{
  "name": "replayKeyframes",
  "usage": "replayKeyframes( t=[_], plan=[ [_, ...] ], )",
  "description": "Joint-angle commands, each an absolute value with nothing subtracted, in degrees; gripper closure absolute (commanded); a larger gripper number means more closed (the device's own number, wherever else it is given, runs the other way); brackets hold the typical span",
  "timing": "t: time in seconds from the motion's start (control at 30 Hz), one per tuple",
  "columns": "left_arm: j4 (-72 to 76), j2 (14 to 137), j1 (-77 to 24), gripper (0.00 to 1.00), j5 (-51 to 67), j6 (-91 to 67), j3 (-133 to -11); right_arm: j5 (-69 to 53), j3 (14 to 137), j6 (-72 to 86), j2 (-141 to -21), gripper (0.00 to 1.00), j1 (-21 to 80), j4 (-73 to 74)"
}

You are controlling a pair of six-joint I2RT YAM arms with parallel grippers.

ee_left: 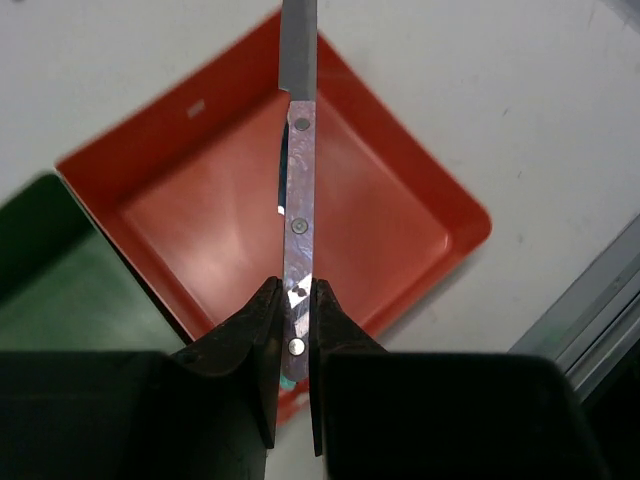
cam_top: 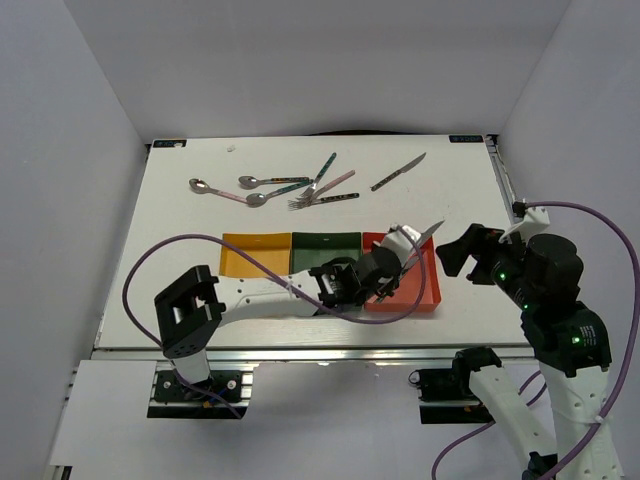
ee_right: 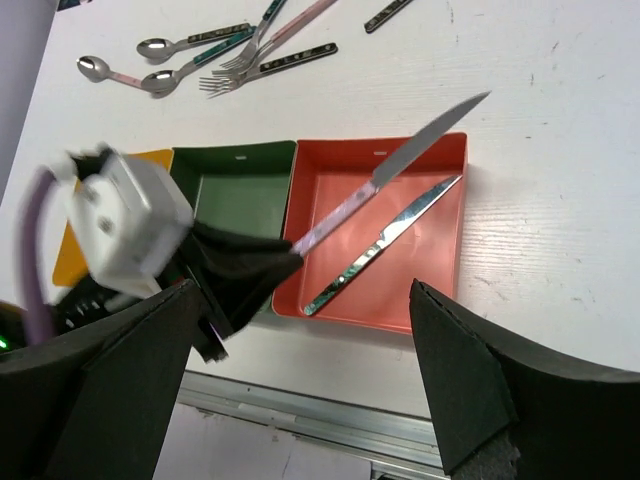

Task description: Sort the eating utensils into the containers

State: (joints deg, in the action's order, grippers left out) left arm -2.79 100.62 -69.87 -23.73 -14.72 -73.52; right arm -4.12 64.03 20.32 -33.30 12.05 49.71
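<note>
My left gripper [ee_left: 292,320] is clamped on the handle end of the knife [ee_left: 298,200], with the red tray [ee_left: 420,230] right below it. Dropped from here, I reckon the long blade ahead could catch the far rim and tip out. The right gripper [cam_top: 460,252] waits with its jaws apart.

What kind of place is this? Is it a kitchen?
Not a kitchen. Probably a robot test booth: plain white walls box in the table, two robot arms are bolted at its near edge, and spoons and forks lie beyond three coloured trays.
</note>
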Motion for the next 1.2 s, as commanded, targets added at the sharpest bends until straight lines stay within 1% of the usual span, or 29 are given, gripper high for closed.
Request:
replayKeyframes(
  t=[0.0,0.1,0.2,0.4,0.43,0.5,0.53,0.57,0.6,0.63,0.73,0.77,0.83,1.03,1.13,1.17],
  plan=[
    [-0.27,97.56,-72.33,1.0,-29.0,-20.47,-68.04,-2.81,67.67,19.77,-33.49,0.11,11.95,50.54],
    [2.19,96.86,-72.51,1.0,-30.41,-23.29,-63.56,-3.95,67.76,20.13,-33.49,0.11,11.95,50.63],
    [4.21,96.77,-72.6,1.0,-29.36,-24.87,-60.57,-5.53,67.33,20.48,-33.66,0.11,11.95,50.71],
    [4.31,97.73,-72.51,1.0,-30.67,-26.28,-59.94,-6.94,67.33,21.27,-33.57,0.11,11.95,50.36],
    [4.22,97.82,-72.51,0.94,-30.67,-26.19,-60.2,-7.12,67.24,21.36,-33.57,0.11,11.95,50.27],
    [4.31,97.91,-72.51,0.7,-30.5,-25.93,-60.47,-7.29,66.89,21.44,-33.57,0.11,12.04,50.01],
    [4.22,97.91,-72.6,0.6,-30.59,-25.84,-60.99,-7.29,66.19,21.53,-33.57,0.11,11.95,49.84],
    [4.57,97.82,-72.6,0.35,-30.59,-25.75,-61.0,-7.38,65.83,21.53,-33.57,0.11,11.95,49.66],
    [4.66,97.39,-72.6,0.21,-30.41,-25.84,-61.17,-7.47,65.31,21.53,-33.66,0.11,12.04,49.14],
    [4.83,97.12,-72.6,0.17,-30.24,-25.67,-61.26,-7.56,64.08,21.62,-33.66,0.11,11.95,48.87],
    [5.18,96.24,-72.6,0.09,-30.23,-25.58,-61.61,-7.73,62.41,21.8,-33.84,0.11,11.95,47.55],
    [5.1,95.54,-72.51,0.05,-30.23,-25.4,-61.87,-7.91,61.45,21.88,-34.01,0.11,12.04,47.11],
    [4.31,94.4,-72.34,0.02,-31.72,-25.49,-62.57,-8.17,60.74,22.32,-34.01,0.11,11.95,45.97],
    [-1.74,93.69,-69.79,0.02,-36.02,-24.79,-66.53,-5.19,58.45,23.2,-35.94,0.11,11.95,43.51],
    [-5.35,90.01,-66.72,0.02,-39.71,-26.89,-66.53,-1.59,56.61,25.12,-39.53,0.11,11.95,41.4],
    [-7.54,89.04,-63.32,0.02,-39.73,-29.07,-66.45,-0.19,55.91,25.83,-40.51,0.11,11.95,39.31]
  ],
)
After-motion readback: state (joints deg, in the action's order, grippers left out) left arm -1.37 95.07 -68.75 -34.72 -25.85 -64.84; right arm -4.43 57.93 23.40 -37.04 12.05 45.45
